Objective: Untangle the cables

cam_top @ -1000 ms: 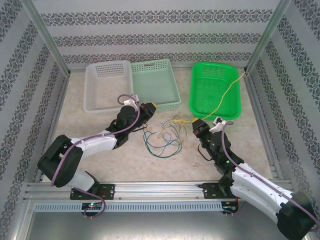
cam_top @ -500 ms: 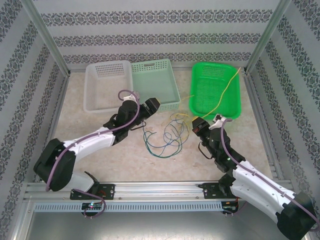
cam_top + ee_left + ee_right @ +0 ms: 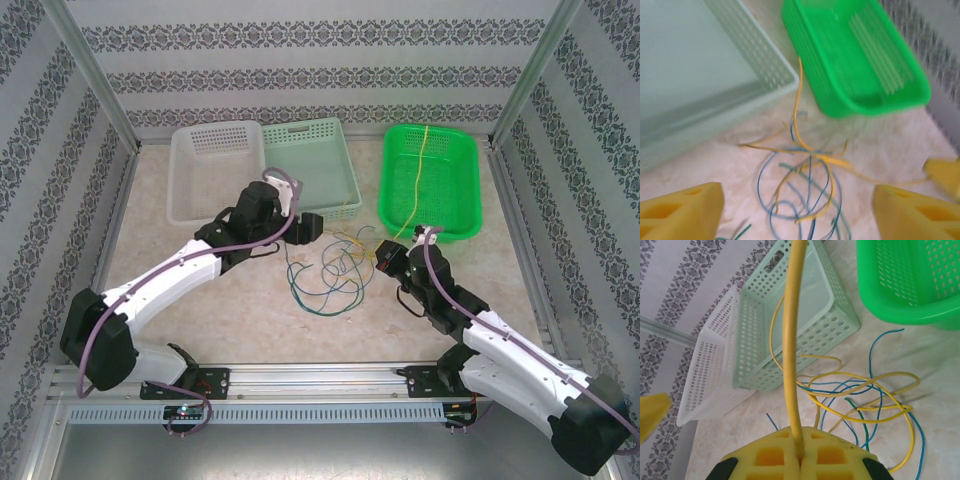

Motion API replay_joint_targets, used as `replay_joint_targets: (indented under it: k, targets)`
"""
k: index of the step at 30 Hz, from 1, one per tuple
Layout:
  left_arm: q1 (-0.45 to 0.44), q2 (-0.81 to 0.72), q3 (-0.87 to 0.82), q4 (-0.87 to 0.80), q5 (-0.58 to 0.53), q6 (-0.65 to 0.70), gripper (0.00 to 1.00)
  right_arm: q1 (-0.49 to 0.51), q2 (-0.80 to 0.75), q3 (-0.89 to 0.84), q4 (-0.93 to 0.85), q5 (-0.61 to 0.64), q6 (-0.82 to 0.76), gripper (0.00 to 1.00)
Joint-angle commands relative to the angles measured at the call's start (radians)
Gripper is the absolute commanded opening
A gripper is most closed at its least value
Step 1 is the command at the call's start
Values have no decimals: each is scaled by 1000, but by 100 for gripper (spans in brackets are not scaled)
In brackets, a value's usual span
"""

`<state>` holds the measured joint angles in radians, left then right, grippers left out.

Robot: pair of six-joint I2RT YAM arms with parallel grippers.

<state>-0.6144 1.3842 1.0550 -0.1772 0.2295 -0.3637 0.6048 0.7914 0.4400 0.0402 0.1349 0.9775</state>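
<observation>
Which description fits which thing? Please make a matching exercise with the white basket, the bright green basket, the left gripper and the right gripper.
Things:
1. white basket
2. bright green basket
3. left gripper
4. right gripper

Descriptions:
A. shut on a yellow cable
B. open, holding nothing
C. farthest left of the three baskets
D. the yellow cable runs across it

Pairs: 1-C, 2-D, 3-B, 4-A

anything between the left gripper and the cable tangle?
Nothing visible. The left gripper hangs open above bare table, with the cables straight ahead of it. The mint basket sits off to one side and the green basket lies beyond the tangle.
</observation>
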Motion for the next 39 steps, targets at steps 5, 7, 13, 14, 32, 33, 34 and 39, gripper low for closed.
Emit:
replay_joint_targets:
  k: [5,7,13,14,32,33,34,39]
  targets:
    - [-90,81,70,-173,68,398,70,-30,-35,99,-129,-124,-43,0]
    - [-105,103,77,-160,71,408,68,-39,-21,109,-135,-152,-29,0]
    - [-135,156,71,-94,27,407,63,-59,-4,138,-133,-193,-7,0]
    - [-139,163,74,-94,7,407,62,-65,-3,144,-136,-205,-5,0]
    - [-167,232,98,-36,-102,428,65,-149,-16,203,-132,-360,114,0]
    - [-168,238,103,-36,-103,429,65,-151,-19,203,-129,-364,120,0]
    - [-168,242,105,-36,-104,430,65,-155,-22,203,-123,-370,128,0]
    - [-172,261,112,-25,-99,428,62,-172,-33,205,-123,-395,156,0]
